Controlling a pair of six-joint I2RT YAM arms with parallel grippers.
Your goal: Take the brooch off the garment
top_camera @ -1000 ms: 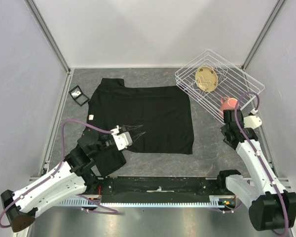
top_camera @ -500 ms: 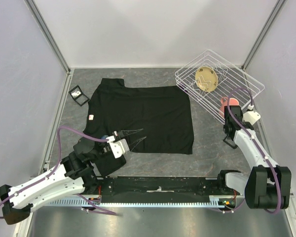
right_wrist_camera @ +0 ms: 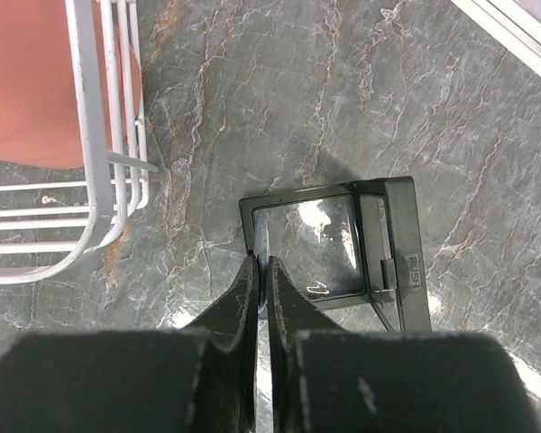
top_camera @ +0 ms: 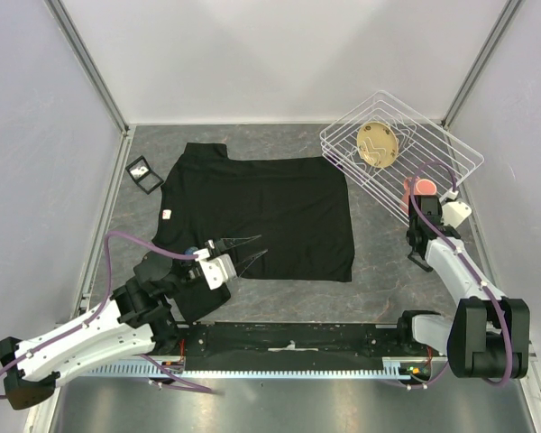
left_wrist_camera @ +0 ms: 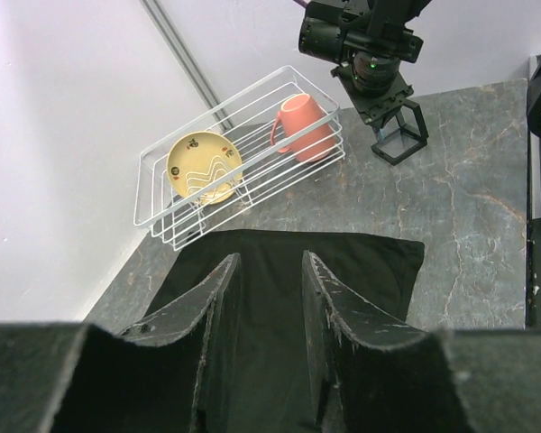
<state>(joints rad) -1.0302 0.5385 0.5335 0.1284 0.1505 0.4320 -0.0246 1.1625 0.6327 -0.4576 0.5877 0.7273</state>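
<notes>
Left end effector (top_camera: 262,244) parted above flat, plain black garment (top_camera: 279,198), right end effector (right_wrist_camera: 262,263) clenched over clear box (right_wrist_camera: 316,239)

Garment (top_camera: 270,207): black short-sleeved T-shirt, plain soft fabric, laid flat on the grey marbled table (top_camera: 379,262), left of centre. Body runs sideways: hem to the right as a straight edge, neck end to the left. One sleeve sticks out at the far-left corner; the near-left sleeve is partly hidden. Fabric mostly smooth, slight rumpling along the near edge. Small pale spot (top_camera: 166,215) sits on the fabric at the middle of the left edge; too small to tell whether it is the brooch or a label. No other mark shows on the black surface
</notes>
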